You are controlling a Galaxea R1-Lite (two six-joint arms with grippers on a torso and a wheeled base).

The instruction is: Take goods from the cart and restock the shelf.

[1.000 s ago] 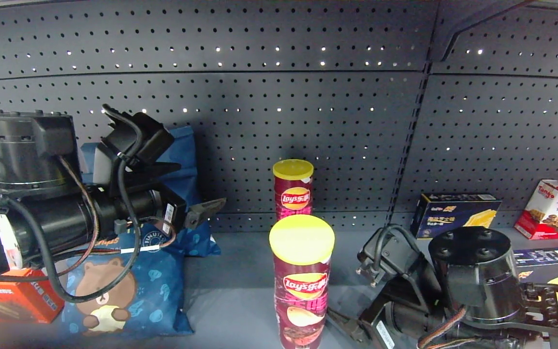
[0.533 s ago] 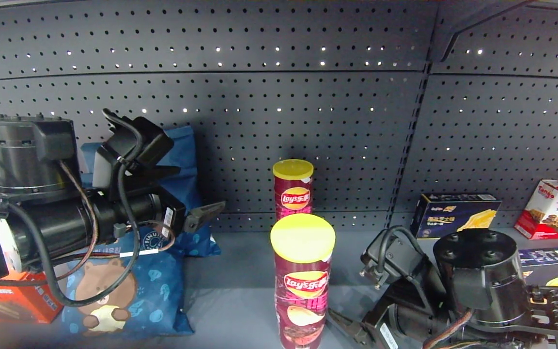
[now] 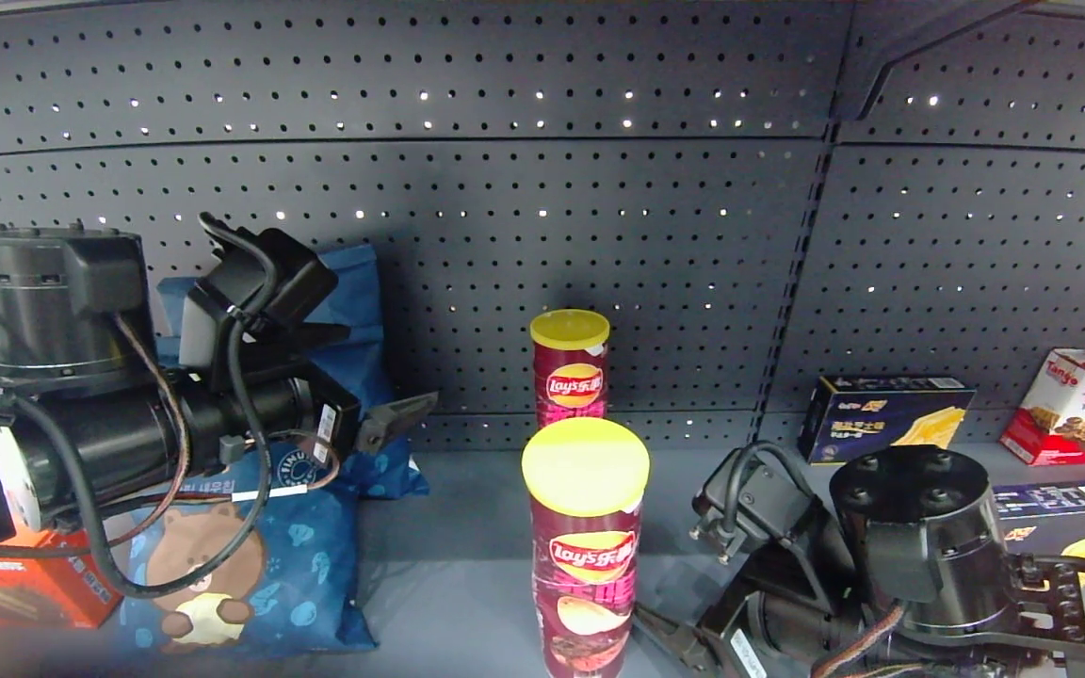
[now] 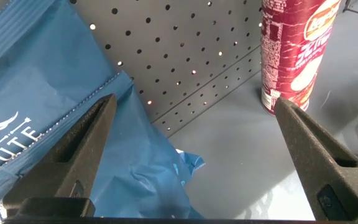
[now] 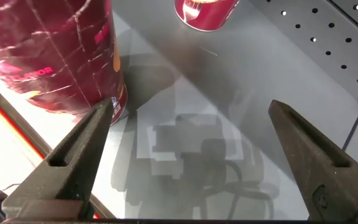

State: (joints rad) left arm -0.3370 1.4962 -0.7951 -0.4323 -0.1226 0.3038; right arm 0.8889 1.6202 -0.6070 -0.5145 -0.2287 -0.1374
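Two chip cans stand upright on the shelf (image 3: 448, 584), in line: front can (image 3: 586, 546) near the edge, back can (image 3: 570, 367) against the pegboard (image 3: 599, 207). Low beside the front can, the right gripper (image 5: 189, 106) has fingers wide and empty; the can sits just outside one fingertip, not between. By the blue bag (image 3: 251, 565), the left gripper (image 4: 192, 102) has fingers wide, empty, back can apart.
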